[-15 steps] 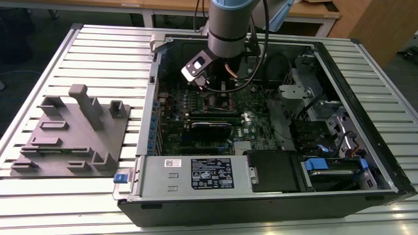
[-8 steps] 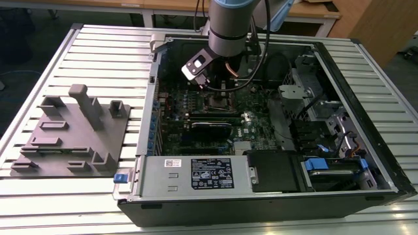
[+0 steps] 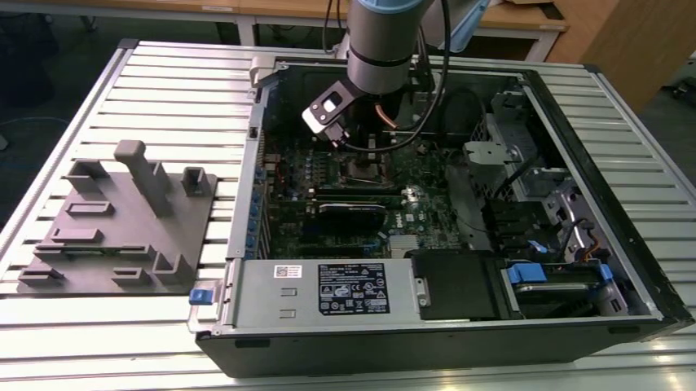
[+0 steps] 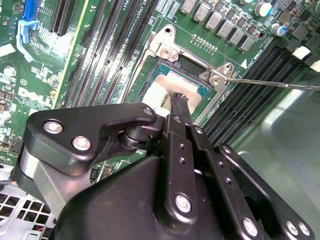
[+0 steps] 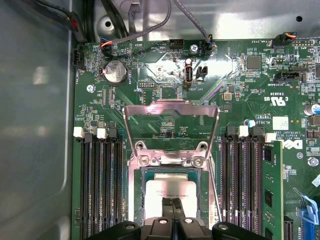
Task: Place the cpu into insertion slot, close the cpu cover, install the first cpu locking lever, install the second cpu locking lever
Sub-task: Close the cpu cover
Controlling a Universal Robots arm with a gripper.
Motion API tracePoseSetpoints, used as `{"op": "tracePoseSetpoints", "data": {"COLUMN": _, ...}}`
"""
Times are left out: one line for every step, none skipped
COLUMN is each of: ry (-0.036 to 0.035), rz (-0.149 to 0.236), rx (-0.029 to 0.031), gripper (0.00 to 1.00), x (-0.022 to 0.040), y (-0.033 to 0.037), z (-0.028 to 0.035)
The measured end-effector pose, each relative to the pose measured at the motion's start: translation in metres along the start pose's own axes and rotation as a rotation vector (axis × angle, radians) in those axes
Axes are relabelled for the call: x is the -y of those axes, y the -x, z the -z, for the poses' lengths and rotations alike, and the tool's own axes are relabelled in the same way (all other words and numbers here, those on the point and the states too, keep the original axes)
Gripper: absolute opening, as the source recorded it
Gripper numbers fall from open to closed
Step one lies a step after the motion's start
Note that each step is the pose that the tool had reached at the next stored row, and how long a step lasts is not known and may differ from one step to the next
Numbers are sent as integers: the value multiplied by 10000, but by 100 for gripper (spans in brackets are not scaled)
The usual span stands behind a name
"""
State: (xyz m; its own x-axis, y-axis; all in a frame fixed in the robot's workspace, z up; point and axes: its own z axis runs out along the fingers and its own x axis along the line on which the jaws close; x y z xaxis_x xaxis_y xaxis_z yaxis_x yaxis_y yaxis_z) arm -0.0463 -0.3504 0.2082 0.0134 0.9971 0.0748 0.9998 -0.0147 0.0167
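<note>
Grey arm [image 3: 381, 45], light-blue joint cap [image 3: 381, 6], black cables [image 3: 438, 90]; black tool [image 4: 178, 100] linkages, silver screws [image 4: 183, 202]

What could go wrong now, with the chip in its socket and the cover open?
The gripper tip sits right at the chip; pressing could shift it or tilt it in the socket. The cover stands raised just beyond, so it might get caught. The unlatched lever sticks out sideways and could snag.

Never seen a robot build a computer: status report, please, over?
Gripper shut, tips down at the cpu. Cpu lying in the insertion slot. Cpu cover up, not yet closed. Nothing seen in the way.
</note>
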Motion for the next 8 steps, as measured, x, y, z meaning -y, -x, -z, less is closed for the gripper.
{"op": "tracePoseSetpoints", "data": {"ry": 0, "rz": 0, "rx": -1, "gripper": 11, "x": 0, "y": 0, "z": 0}}
{"op": "tracePoseSetpoints", "data": {"ry": 1, "rz": 0, "rx": -2, "gripper": 11, "x": 0, "y": -1, "z": 2}}
{"op": "tracePoseSetpoints", "data": {"ry": 0, "rz": 0, "rx": 0, "gripper": 11, "x": 0, "y": -1, "z": 5}}
{"op": "tracePoseSetpoints", "data": {"ry": -1, "rz": 0, "rx": 1, "gripper": 11, "x": 0, "y": -1, "z": 10}}
{"op": "tracePoseSetpoints", "data": {"ry": 0, "rz": 0, "rx": 0, "gripper": 11, "x": 0, "y": -1, "z": 12}}
{"op": "tracePoseSetpoints", "data": {"ry": 0, "rz": 0, "rx": 0, "gripper": 11, "x": 0, "y": -1, "z": 15}}
{"op": "tracePoseSetpoints", "data": {"ry": 0, "rz": 0, "rx": 0, "gripper": 11, "x": 0, "y": -1, "z": 18}}
{"op": "tracePoseSetpoints", "data": {"ry": 0, "rz": 0, "rx": 0, "gripper": 11, "x": 0, "y": -1, "z": 20}}
